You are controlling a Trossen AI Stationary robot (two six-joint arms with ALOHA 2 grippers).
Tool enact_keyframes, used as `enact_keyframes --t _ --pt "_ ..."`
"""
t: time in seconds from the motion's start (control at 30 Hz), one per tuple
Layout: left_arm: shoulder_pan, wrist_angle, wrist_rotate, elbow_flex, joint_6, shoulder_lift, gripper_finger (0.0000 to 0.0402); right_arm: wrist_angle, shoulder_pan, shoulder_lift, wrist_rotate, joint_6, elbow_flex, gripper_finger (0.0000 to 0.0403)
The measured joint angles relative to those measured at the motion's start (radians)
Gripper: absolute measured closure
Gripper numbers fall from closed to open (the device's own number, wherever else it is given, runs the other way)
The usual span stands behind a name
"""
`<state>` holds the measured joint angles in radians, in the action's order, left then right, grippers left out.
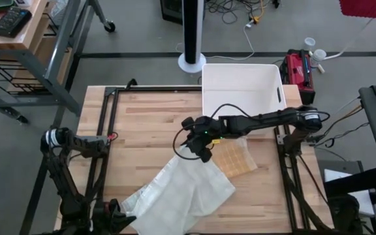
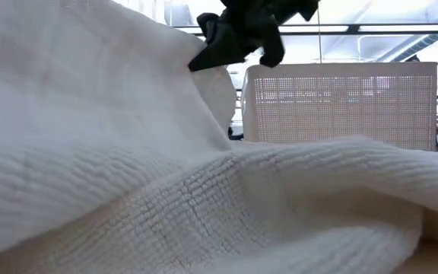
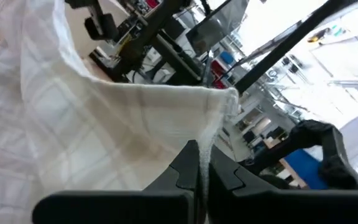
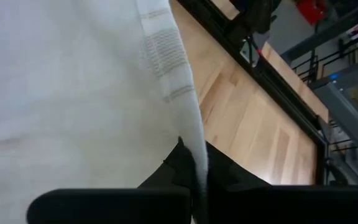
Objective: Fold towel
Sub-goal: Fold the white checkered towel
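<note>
Both grippers pinch the white towel (image 1: 181, 189) — right gripper (image 1: 200, 149) clamped on a raised edge mid-table, left gripper (image 3: 199, 177) clamped on the corner at the table's near-left edge. White bin (image 1: 242, 88) sits behind.

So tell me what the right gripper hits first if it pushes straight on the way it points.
Likely the wooden table: the right gripper, shut on the towel edge, faces bare wood, though depth is unclear.

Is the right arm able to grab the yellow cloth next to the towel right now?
Probably not yet. The right gripper is shut on the white towel, so it is busy. The yellow cloth lies uncovered just beside it, though.
</note>
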<state>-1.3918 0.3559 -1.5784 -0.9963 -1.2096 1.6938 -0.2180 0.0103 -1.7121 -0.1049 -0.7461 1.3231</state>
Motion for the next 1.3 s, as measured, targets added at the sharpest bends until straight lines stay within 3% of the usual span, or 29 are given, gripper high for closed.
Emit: enact_keyframes --t 0.17,0.37,0.57,0.8,1.0,1.3 --pt "0.01 0.001 0.011 0.02 -0.038 0.01 0.0402 0.055 -0.016 -0.04 0.0 -0.025 0.001 0.0403" --pt "0.046 -0.008 0.018 0.025 0.066 0.011 0.0402 0.076 -0.018 -0.057 -0.001 -0.012 0.001 0.0389" --pt "0.049 -0.007 0.014 0.026 0.076 0.009 0.0383 0.078 -0.018 -0.051 0.0 0.06 0.001 0.0331" --pt "0.057 -0.006 0.011 0.026 0.073 0.009 0.0314 0.082 -0.018 -0.032 0.0 0.069 0.001 0.0246" --pt "0.058 0.004 0.006 0.026 0.042 -0.017 0.0262 0.077 -0.02 -0.027 0.06 0.078 0.058 0.0204" --pt "0.052 0.004 0.006 0.026 0.043 -0.029 0.0283 -0.071 -0.031 -0.022 0.066 0.081 0.187 0.0176"
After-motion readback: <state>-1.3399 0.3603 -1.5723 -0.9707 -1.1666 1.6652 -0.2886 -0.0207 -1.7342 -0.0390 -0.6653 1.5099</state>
